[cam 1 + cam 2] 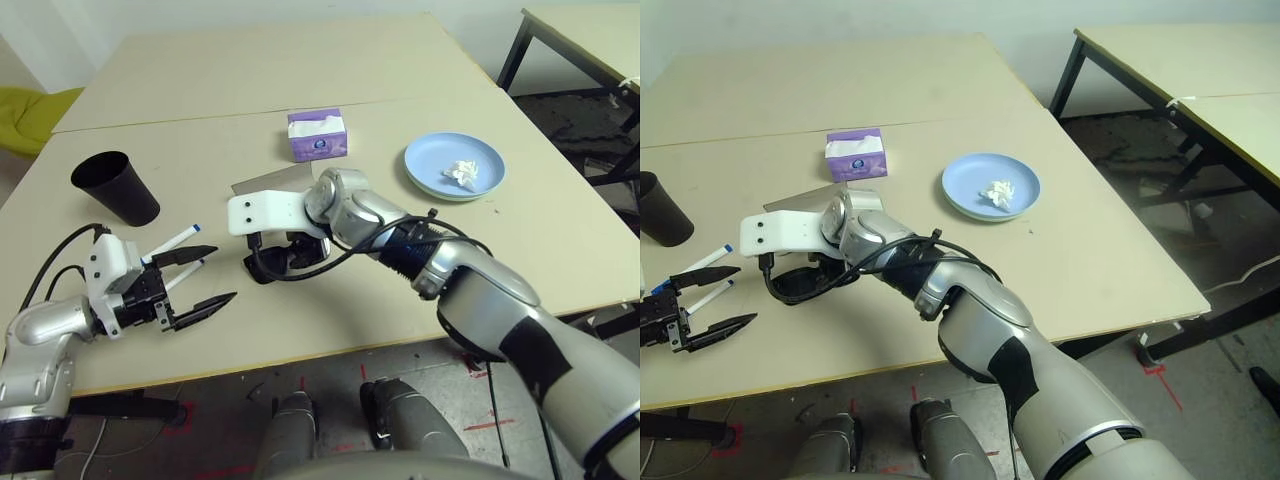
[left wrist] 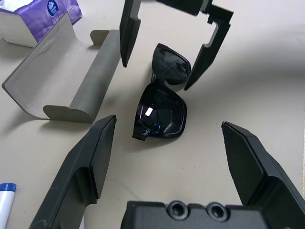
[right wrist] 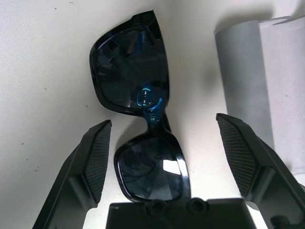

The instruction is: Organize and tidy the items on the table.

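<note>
Right wrist view: right gripper [image 3: 159, 157] spread wide, straddling black sunglasses [image 3: 138, 109]. Light, rigid, glossy, scratch-prone; best pinched across the bridge. Left gripper [image 1: 200, 275] released, empty.

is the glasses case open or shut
Open. The grey case lies on the table with its flap spread flat and nothing in it; the sunglasses lie beside it, outside.
</note>
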